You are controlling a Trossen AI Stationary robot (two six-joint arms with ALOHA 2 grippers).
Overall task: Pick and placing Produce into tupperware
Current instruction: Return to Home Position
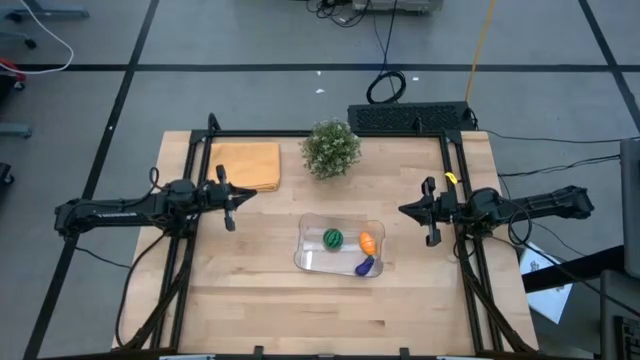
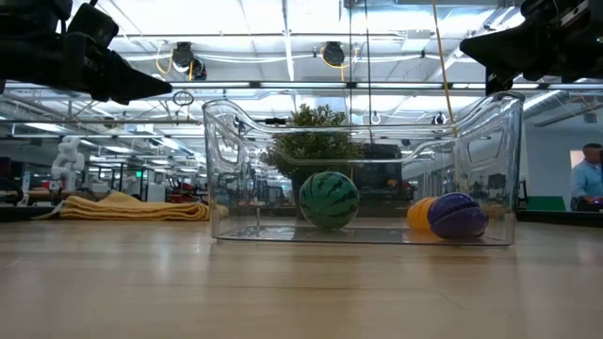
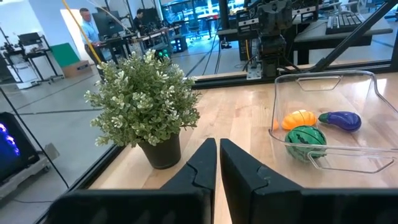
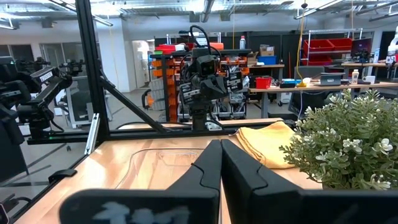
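Observation:
The clear tupperware (image 1: 340, 245) sits on the table's middle, nearer the near edge. Inside it rest the green striped ball (image 1: 332, 238), the orange piece (image 1: 367, 241) and the purple piece (image 1: 365, 266). In the low view the ball (image 2: 328, 200), the orange piece (image 2: 417, 214) and the purple piece (image 2: 457, 215) lie on the tupperware's floor (image 2: 363, 233). My left gripper (image 1: 232, 197) hovers shut above the table's left side. My right gripper (image 1: 424, 211) hovers shut at the right side. Both are clear of the tupperware.
A bushy potted plant (image 1: 331, 148) stands at the far middle of the table. A folded yellow-orange cloth (image 1: 246, 165) lies at the far left. A dark keyboard-like unit (image 1: 410, 118) sits past the far edge. Bare wood lies on the near side.

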